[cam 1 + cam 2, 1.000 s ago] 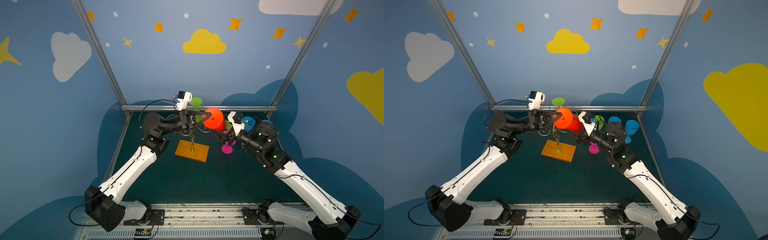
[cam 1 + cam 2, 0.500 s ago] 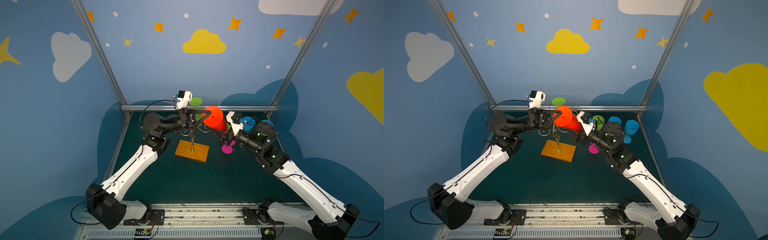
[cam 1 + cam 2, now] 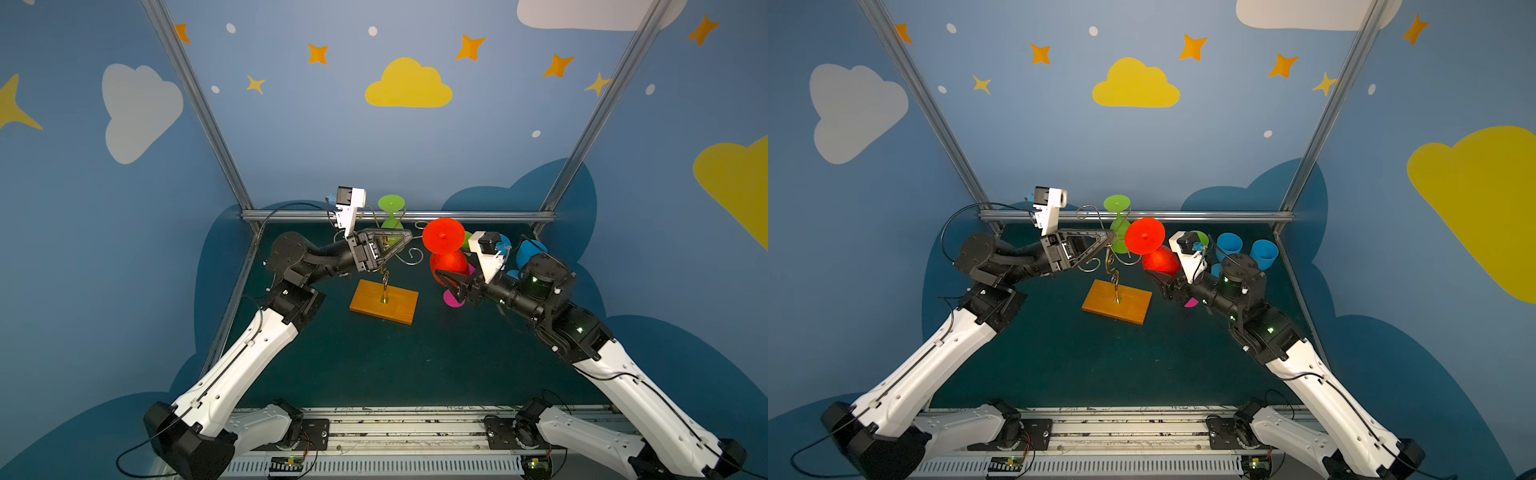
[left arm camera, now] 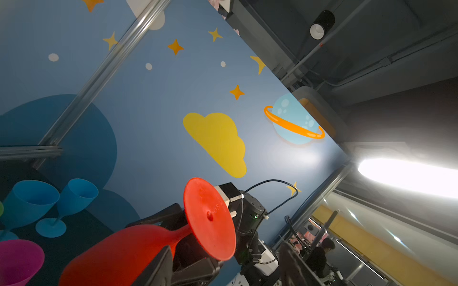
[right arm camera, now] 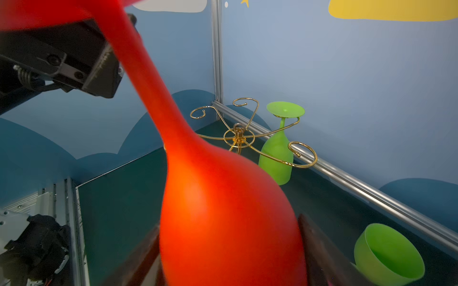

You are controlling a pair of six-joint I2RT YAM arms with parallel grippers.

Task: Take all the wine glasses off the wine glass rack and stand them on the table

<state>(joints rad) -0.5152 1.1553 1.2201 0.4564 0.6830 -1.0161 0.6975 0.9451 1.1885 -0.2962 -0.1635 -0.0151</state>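
Just right of the wine glass rack (image 3: pixel 374 303), the red wine glass (image 3: pixel 448 259) stood clear, foot up, bowl clamped in the right gripper (image 3: pixel 451 284), while the left gripper (image 3: pixel 403 241) gaped empty at the rack's top.

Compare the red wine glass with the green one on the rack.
The red wine glass is clear of the wine glass rack, its bowl clamped in the right gripper; the green wine glass hangs from a rack arm by its foot. The red one tilts; the green one hangs straight. Colour differs, red against green. Both are stemmed goblets, foot up, bowl down.
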